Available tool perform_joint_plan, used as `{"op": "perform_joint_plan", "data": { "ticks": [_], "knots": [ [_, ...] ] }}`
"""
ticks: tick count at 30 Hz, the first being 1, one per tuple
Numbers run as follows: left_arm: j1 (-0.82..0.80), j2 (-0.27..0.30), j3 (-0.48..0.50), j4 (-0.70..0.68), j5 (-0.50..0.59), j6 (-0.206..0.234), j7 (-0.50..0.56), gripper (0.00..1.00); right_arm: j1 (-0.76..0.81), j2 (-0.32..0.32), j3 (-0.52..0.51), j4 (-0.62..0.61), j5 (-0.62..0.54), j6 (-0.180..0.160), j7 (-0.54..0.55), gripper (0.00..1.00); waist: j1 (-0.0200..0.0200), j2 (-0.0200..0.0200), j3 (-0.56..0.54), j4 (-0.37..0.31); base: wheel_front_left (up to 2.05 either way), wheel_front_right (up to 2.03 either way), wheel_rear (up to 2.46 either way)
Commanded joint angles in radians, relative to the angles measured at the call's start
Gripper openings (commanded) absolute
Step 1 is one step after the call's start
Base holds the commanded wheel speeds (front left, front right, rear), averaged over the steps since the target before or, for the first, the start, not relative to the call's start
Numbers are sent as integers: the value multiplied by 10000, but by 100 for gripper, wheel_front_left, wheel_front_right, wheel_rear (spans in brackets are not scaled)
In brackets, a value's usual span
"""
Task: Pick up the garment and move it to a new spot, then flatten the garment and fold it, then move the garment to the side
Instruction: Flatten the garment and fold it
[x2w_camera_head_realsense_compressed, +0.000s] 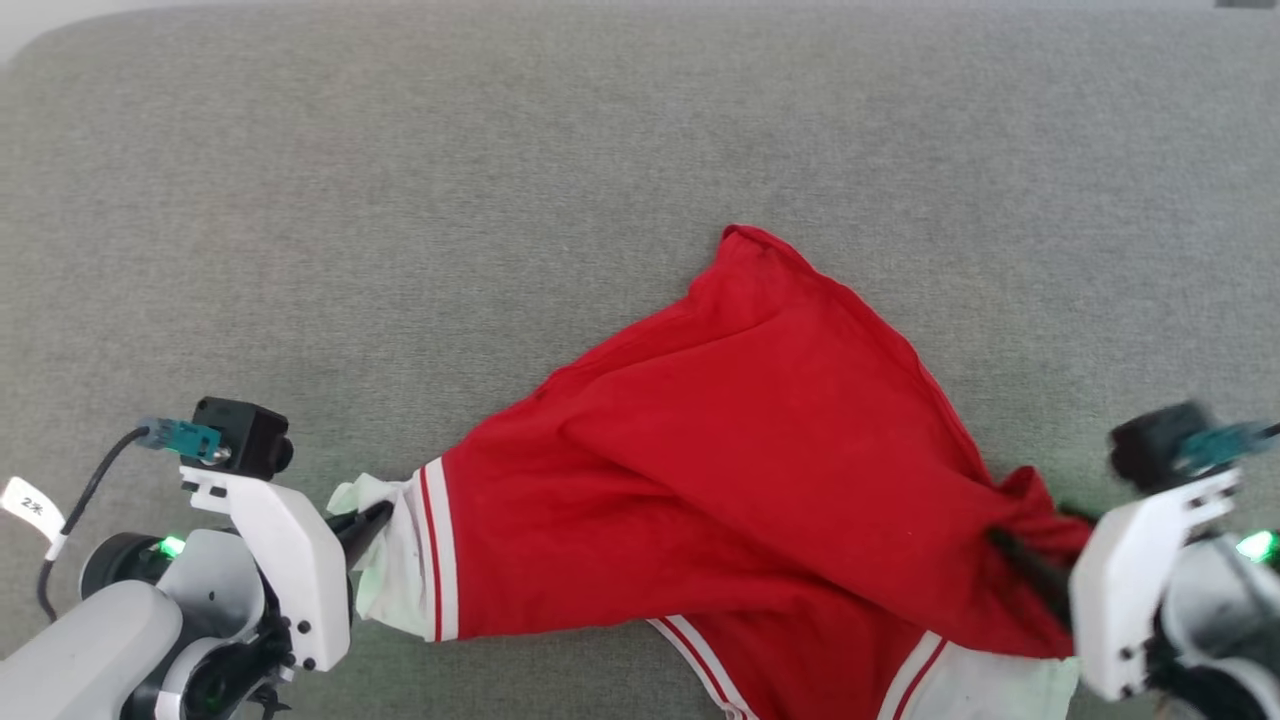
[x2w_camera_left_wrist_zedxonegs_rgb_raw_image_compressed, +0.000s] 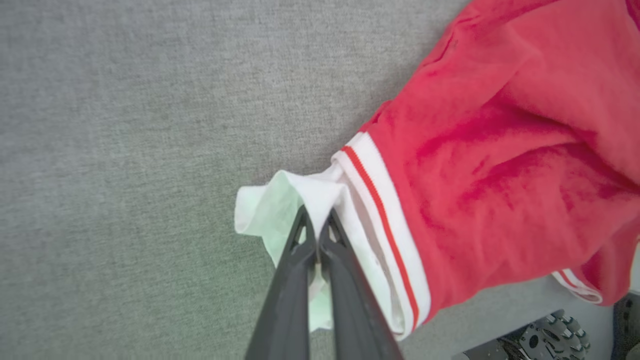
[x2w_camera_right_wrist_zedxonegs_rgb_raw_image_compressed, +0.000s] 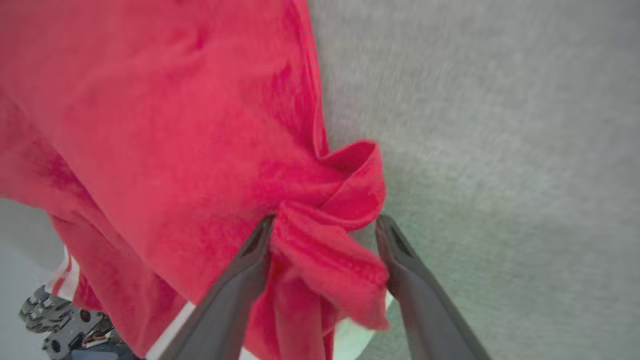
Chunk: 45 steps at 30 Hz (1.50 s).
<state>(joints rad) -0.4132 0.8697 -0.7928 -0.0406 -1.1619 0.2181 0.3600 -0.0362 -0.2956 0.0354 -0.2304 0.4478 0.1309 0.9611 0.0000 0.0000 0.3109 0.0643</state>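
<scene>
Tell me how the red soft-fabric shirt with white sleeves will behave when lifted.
Probably floppy: the red soft-fabric shirt drapes in soft folds. Likely light, since the left tool holds it by a thin pinch of white sleeve. It may slip free at the open right tool, where the cloth bunches loosely.

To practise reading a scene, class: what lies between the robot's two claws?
The red shirt spans the stretch, seen in the head view: the left claw pinches its white sleeve, and the right claw stands open around a red bunch.
</scene>
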Motion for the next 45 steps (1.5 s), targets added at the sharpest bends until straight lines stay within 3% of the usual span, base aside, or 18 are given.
{"op": "perform_joint_plan", "data": {
  "ticks": [1,7,13,20,24,28,35,36,37,45],
  "knots": [
    [-36,-83,-45,30,117,-83,-50,0,-141,-106,-203,-684,21,-3,106,100,0,0,-53,87,0,0,0],
    [-145,-293,-127,44,200,-150,-89,0,-885,-367,-322,-2208,-112,-3,111,100,0,0,-10,386,0,0,0],
    [-429,-561,-241,69,321,-315,-53,0,-2290,-683,534,-1568,-293,-2,-699,100,0,0,206,832,0,0,0],
    [-1004,-1177,-472,335,511,-687,28,0,-4629,-1136,2025,1217,-169,-3,-2039,100,0,0,583,1726,0,0,0],
    [-1273,-1523,-573,597,596,-916,-17,0,-5844,-1428,2928,3019,144,-2,-2254,100,0,0,816,2194,0,0,0],
    [-1515,-1852,-665,928,661,-1178,-86,0,-7111,-1706,4403,5030,597,-3,-1737,100,0,0,1050,2563,0,0,0],
    [-1672,-2089,-681,1399,580,-1424,-164,0,-7731,-1967,6805,7164,1766,0,180,100,0,0,1201,2715,0,0,0],
    [-1709,-2115,-674,1458,563,-1461,-150,0,-7790,-2008,7014,7305,1963,0,430,38,0,0,1204,2712,0,0,0],
    [-1769,-2124,-659,1503,541,-1493,-120,0,-7911,-2105,7129,7412,2114,0,575,0,0,0,1198,2704,0,0,0],
    [-2801,-1481,-210,1517,459,-1509,562,0,-9242,-2279,6121,7168,2671,-26,-574,0,0,0,833,2192,0,0,0]
  ]
}}
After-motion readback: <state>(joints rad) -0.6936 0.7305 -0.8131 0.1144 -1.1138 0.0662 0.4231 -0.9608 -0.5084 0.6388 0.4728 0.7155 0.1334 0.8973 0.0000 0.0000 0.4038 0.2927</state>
